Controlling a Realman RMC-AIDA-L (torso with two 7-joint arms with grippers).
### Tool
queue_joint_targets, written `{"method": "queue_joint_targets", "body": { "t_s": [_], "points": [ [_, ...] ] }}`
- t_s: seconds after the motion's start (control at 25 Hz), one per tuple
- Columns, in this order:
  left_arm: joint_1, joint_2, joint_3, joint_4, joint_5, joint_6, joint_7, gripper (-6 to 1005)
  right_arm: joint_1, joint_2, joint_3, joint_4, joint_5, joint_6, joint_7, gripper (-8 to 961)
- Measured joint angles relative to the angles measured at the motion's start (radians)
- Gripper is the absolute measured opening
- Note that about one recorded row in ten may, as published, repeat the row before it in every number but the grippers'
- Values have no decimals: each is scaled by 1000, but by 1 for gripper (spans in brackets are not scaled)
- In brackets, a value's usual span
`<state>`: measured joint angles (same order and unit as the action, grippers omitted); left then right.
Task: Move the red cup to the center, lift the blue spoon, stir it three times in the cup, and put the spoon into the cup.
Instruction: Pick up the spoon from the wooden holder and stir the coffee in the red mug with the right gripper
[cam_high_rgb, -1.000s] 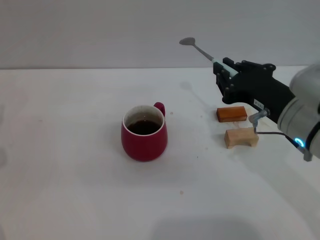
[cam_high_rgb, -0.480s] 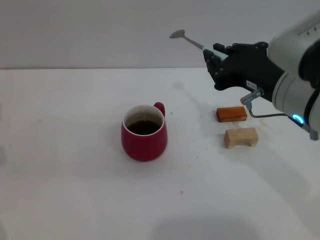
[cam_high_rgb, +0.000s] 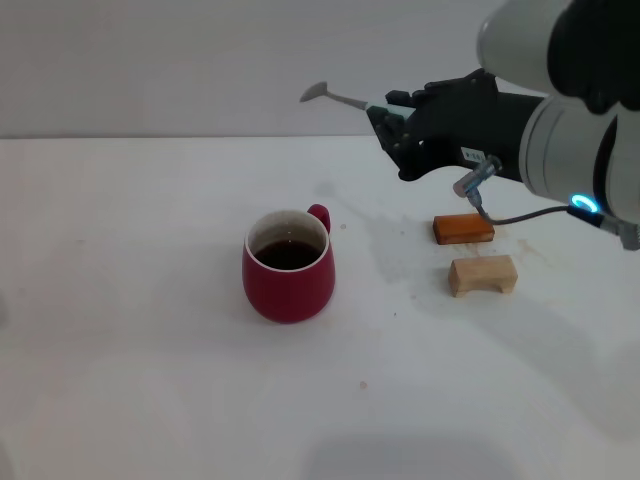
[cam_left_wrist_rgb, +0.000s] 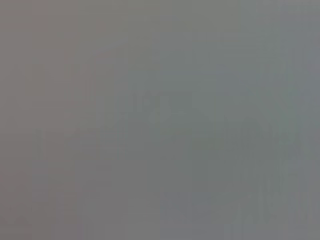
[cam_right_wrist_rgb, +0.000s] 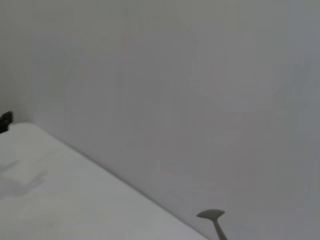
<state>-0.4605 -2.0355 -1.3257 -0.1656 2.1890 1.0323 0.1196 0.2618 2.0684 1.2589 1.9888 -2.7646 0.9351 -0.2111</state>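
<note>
- Head view: the rounded dark red ceramic cup (cam_high_rgb: 288, 265) with a loop handle stands on the white table (cam_high_rgb: 130, 300) near its middle, dark liquid inside. The black right gripper (cam_high_rgb: 392, 127) hangs high above the table, up and to the right of the cup, clamped on the light blue handle of the small blue spoon (cam_high_rgb: 340, 99); its grey metal bowl sticks out toward the left, roughly level. An orange-brown wooden block (cam_high_rgb: 463, 229) and a tan wooden block (cam_high_rgb: 482, 275) lie on the table below the arm (neither belongs to the task).
- Left wrist view: only a flat grey blur, so the left gripper's whereabouts and state cannot be told.
- Right wrist view: only the spoon's bowl (cam_right_wrist_rgb: 212, 215) shows, against the pale wall, above the table edge.
- Risk, as I judge it: the spoon is held near its handle end, so it could pivot in the grip; a poorly aimed descent might strike the rim, tip the cup or splash liquid.
</note>
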Motion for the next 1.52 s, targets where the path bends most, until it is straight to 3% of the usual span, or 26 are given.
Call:
{"method": "queue_joint_targets", "body": {
  "t_s": [0.68,1.0,1.52],
  "points": [
    [-14,2,-3,-1,0,-1,0,825,188,2,258,2,219,360,-40,157],
    [-24,2,-3,-2,4,-3,0,825,332,1,399,-149,306,521,-107,156],
    [-24,-2,-3,-5,1,1,0,825,506,-14,566,-432,381,632,-230,156]
  ]
}}
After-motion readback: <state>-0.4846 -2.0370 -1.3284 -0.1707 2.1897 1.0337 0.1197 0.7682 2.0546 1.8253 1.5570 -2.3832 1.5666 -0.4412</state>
